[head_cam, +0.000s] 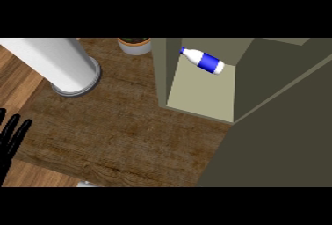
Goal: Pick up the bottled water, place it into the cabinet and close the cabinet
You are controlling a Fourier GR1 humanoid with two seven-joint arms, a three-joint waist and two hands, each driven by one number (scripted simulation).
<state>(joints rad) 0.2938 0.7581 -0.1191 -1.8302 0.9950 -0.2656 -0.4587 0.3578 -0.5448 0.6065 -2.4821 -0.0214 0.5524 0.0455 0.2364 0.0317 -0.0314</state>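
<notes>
Bottled water (202,60) inside open cabinet (198,94)

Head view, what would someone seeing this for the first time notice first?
The blue-and-white bottled water stands out, lying tilted inside the open cabinet at the upper right. A big white cylinder stands at the upper left. The left hand rests open at the left edge.

Item, one left hand (9,139): you see it solid black, matte, with long slim tapering fingers, no markings or cables showing, at the view's edge left of the wooden counter (130,132).
</notes>
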